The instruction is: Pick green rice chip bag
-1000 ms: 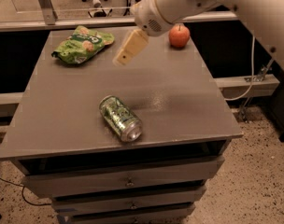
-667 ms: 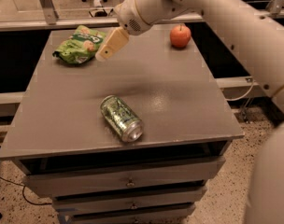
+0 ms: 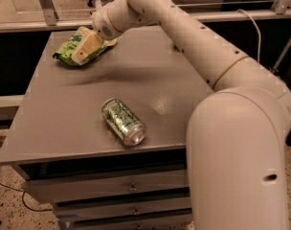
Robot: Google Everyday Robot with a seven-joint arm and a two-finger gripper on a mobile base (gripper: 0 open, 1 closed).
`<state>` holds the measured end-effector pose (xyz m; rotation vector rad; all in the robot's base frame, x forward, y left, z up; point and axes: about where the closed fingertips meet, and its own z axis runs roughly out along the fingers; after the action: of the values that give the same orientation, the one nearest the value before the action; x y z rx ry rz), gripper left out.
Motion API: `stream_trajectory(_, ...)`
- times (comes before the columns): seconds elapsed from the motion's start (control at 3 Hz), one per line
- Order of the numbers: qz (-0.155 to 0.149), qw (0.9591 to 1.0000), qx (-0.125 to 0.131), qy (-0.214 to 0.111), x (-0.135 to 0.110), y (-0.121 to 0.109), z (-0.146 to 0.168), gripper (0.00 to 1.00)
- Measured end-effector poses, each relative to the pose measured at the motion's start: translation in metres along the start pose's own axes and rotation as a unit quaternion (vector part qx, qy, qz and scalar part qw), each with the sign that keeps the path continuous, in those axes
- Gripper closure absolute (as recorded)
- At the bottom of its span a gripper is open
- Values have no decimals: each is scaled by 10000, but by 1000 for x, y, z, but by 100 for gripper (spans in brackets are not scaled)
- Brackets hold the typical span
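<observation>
The bag (image 3: 64, 54) lies at the far left corner of the surface (image 3: 150, 80), with the claw (image 3: 81, 55) right over its middle (apart or together, I cannot tell). It looks light, crinkly and slippery, so pinching a raised fold near its middle seems safest. The can (image 3: 123, 121) lies near the front edge, well apart.

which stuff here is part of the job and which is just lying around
Part of the job: green rice chip bag, far left of the cabinet top; gripper, right over the bag.
Just lying about: green soda can, on its side nearer the front.
</observation>
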<state>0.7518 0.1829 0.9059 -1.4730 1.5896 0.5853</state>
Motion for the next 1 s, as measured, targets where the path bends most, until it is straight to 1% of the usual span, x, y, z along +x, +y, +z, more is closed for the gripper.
stream_trajectory(0.33,38,10000,-43,9,2,-5,36,0)
stream_trajectory(0.67,50,9998,-46,176,11,-4,58,0)
stream_trajectory(1.0,62,9993,16,370,23,-1,69,18)
